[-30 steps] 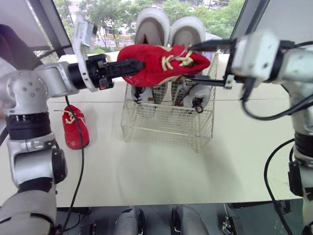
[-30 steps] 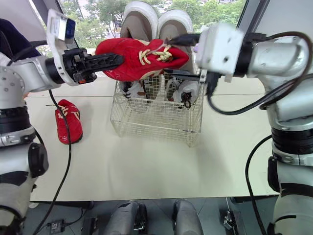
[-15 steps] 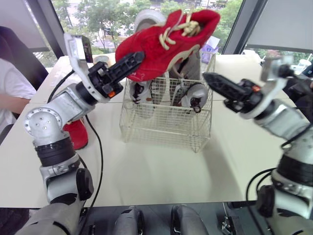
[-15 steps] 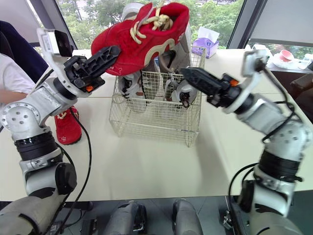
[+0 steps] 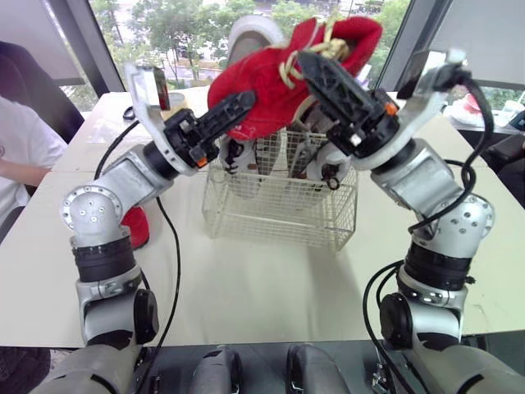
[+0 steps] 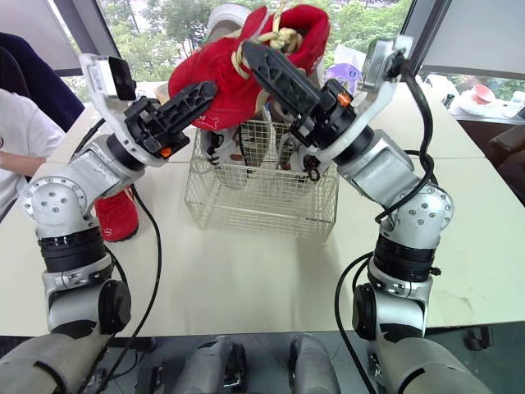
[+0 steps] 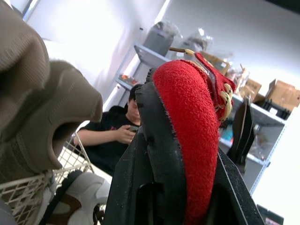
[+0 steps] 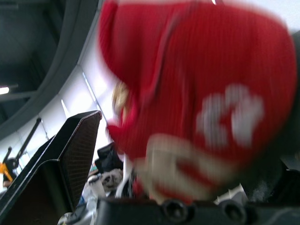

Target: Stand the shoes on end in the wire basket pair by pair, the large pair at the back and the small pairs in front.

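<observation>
Your left gripper [image 5: 239,103] had its two black fingers [image 7: 140,154] clamped on the toe end of the red shoe [image 5: 267,94], one on either side, as the left wrist view showed. Your right gripper [image 5: 316,75] stood spread open at the heel end. The shoe sat between its fingers, and the one finger [image 8: 61,159] seen in the right wrist view had a thin gap beside it.

The shoe hung tilted, heel up toward the upper right of the head views, its cream laces facing you, above the wire basket [image 5: 279,209] at upper centre. In the basket, the large grey pair [image 5: 246,33] stood on end at the back. Small white sneakers [image 5: 332,160] stood in front of them.

The second red shoe [image 5: 135,228] lay on the table [image 5: 271,287] left of the basket, partly behind your left arm. A person in a white shirt [image 5: 25,156] sat at the left edge.
</observation>
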